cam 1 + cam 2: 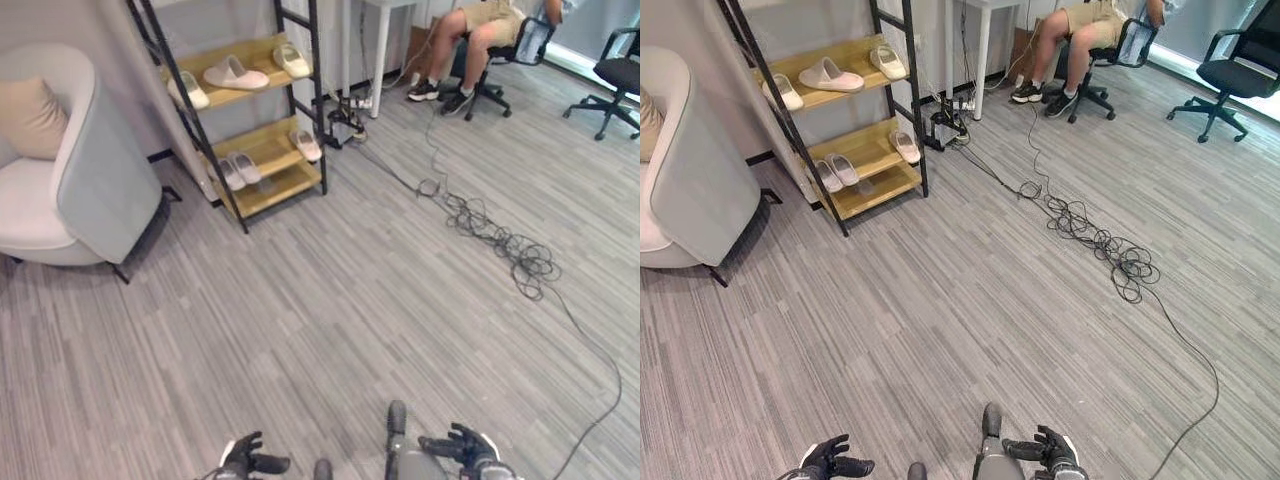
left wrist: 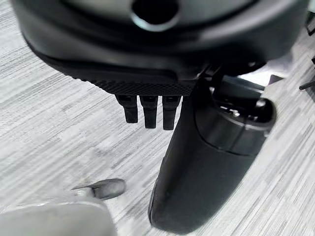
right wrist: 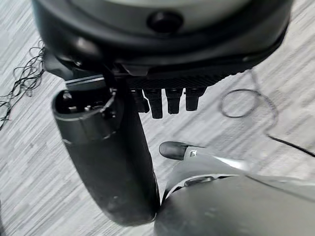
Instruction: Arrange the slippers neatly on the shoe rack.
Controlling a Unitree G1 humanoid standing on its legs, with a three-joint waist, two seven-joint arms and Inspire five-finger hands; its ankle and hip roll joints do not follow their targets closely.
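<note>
My left hand [image 1: 243,460] and right hand [image 1: 462,445] hang relaxed, empty. Slippers [image 1: 236,73] on the shoe rack [image 1: 262,146], upper left, look soft and light; I'd pinch the heel.

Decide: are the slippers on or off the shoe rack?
On: slippers lie on the shoe rack's two wooden shelves; none show on the floor.
</note>
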